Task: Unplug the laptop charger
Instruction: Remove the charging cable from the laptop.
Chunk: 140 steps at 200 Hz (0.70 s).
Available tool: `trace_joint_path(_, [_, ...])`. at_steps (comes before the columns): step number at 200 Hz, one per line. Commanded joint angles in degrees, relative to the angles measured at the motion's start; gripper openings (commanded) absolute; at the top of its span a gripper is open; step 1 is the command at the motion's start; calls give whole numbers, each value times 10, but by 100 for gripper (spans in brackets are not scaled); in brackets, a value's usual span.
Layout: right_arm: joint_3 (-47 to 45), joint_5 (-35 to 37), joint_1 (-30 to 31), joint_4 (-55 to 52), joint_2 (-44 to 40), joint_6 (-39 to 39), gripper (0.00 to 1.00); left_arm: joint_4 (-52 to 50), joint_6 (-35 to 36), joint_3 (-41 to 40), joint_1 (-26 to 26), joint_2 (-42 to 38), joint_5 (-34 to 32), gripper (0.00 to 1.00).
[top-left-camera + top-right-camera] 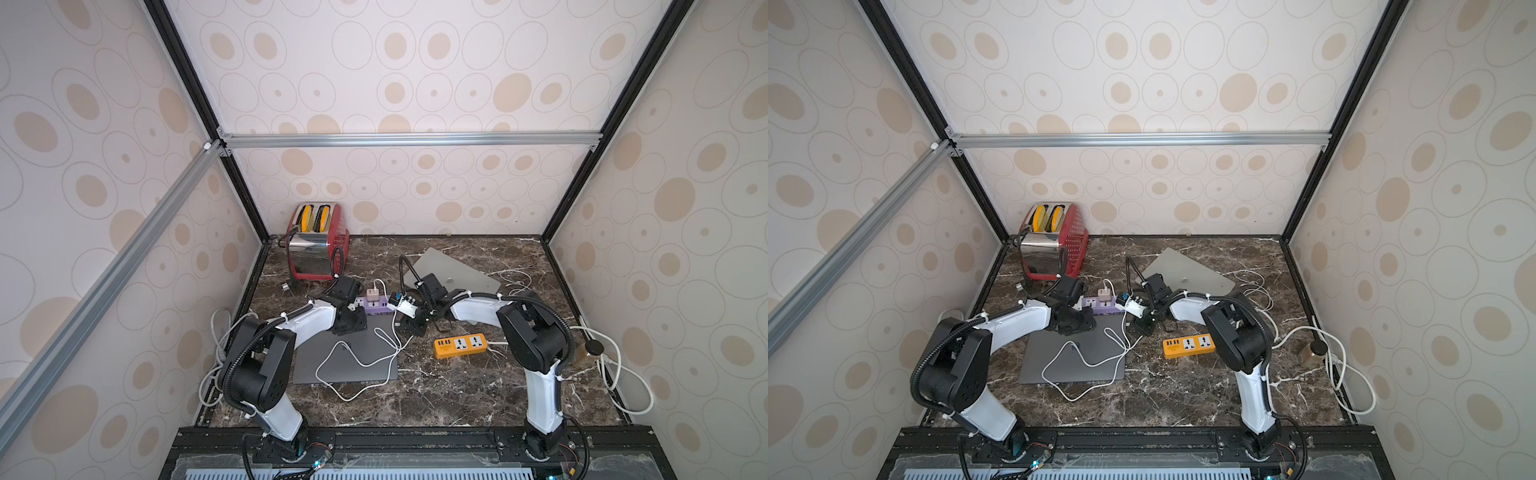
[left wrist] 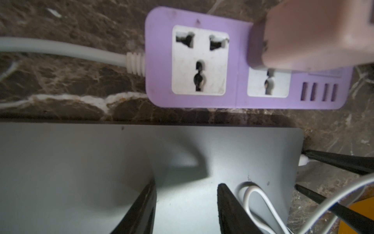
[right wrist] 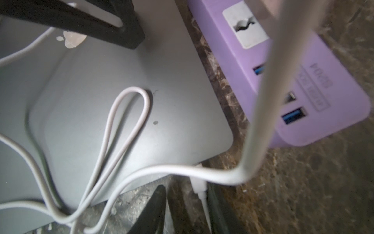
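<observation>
Straddling white charger connector [image 3: 199,183]: right gripper [image 3: 186,194], jaws parted, gap showing on one side, not clamping. Connector sits at right edge of closed dark grey laptop [image 1: 345,361], near far corner, apparently plugged in. White charger cable [image 3: 172,168] loops over lid. Left gripper [image 2: 186,184] over lid beside purple power strip [image 2: 157,60], jaws moderately apart, nothing between. Brown marble tabletop [image 1: 436,395] beneath.

Likely lab booth: aluminium frame [image 1: 411,139], wallpapered panels [image 1: 395,62].
</observation>
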Motion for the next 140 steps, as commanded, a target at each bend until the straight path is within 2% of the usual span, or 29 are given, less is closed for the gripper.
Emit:
trace_joint_path(1, [-7,13,14,-35,16,-17,39,-13,-10,-12,5,19,0,51])
trace_joint_path(39, [0,18,14,-44,20,-30,36,-13,-10,-12,5,22,1,51])
trace_joint_path(55, [1,17,14,-48,21,-37,28,-13,-10,-12,5,22,2,51])
trace_joint_path(111, [-6,39,14,-50,17,-51,11,-18,-16,-12,5,30,-1,51])
trace_joint_path(140, [-10,40,14,-49,8,-62,6,-21,-19,-12,6,35,-5,51])
